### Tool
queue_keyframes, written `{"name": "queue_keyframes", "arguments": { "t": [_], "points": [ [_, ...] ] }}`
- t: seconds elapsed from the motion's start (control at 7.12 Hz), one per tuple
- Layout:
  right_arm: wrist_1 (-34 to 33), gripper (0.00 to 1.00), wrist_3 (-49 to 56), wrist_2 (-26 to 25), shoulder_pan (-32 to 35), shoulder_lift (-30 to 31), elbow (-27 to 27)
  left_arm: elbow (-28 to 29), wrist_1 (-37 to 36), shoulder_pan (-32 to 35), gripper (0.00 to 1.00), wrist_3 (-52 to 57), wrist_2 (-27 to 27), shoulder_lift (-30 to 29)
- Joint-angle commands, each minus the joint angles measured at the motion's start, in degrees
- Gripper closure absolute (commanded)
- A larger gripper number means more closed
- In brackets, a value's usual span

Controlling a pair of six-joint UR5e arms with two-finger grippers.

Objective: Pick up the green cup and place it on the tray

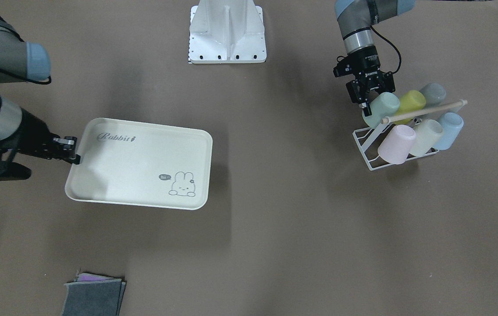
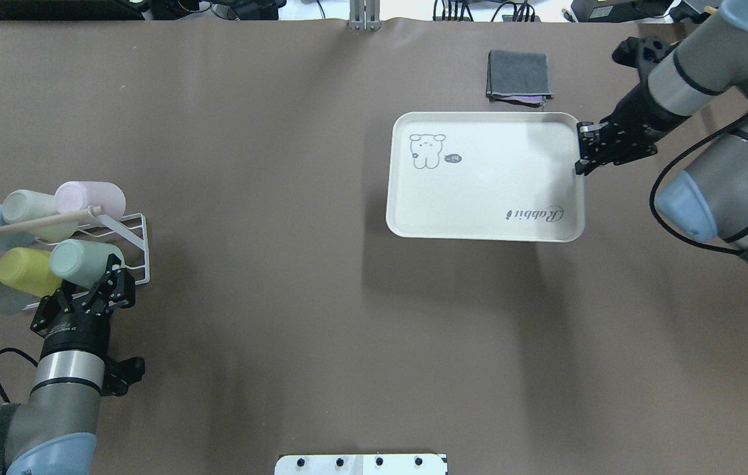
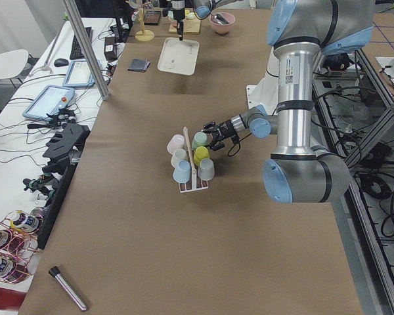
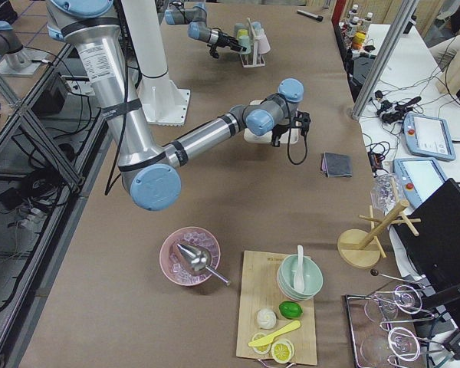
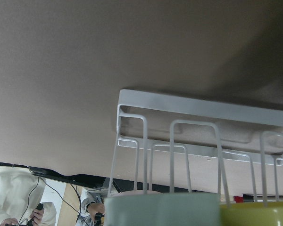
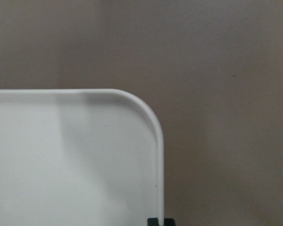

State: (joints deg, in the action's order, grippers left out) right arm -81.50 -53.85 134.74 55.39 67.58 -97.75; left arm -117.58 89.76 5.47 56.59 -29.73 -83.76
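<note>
The green cup (image 2: 78, 259) lies tilted on a white wire rack (image 2: 138, 227), at the rack's end nearest the table middle. It also shows in the front view (image 1: 381, 109) and at the bottom of the left wrist view (image 5: 162, 209). My left gripper (image 2: 105, 277) is open, its fingers at the cup's near side (image 1: 368, 102). The cream tray (image 2: 486, 191) with the "Rabbit" script is held level in the air and holds nothing. My right gripper (image 2: 582, 150) is shut on the tray's short rim (image 1: 74, 154); the right wrist view shows the tray's corner (image 6: 61, 155).
The rack also holds a yellow-green cup (image 2: 21, 270), a pink cup (image 2: 90, 196), and cream, blue and grey cups, under a wooden rod (image 2: 18, 226). A folded grey cloth (image 2: 519, 76) lies beyond the tray. The robot base (image 1: 227, 30) stands at the table's near edge.
</note>
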Motion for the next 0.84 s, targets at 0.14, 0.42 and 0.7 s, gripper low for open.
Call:
{"name": "queue_keyframes", "arguments": {
  "t": [0.14, 0.42, 0.7],
  "points": [
    [0.3, 1.00, -7.8, -0.2, -7.8, -7.0, 0.2, -2.1, -0.1, 0.5, 0.79, 0.1, 0.8, 2.1],
    [0.4, 1.00, -8.5, 0.9, -11.1, -10.2, 1.0, -4.6, -0.2, 0.5, 0.78, 0.4, 3.0, 4.0],
    [4.0, 1.00, -8.5, 0.8, -13.2, -14.0, 6.3, -6.0, -0.2, 0.5, 0.78, 0.5, 3.1, 4.8]
  ]
}}
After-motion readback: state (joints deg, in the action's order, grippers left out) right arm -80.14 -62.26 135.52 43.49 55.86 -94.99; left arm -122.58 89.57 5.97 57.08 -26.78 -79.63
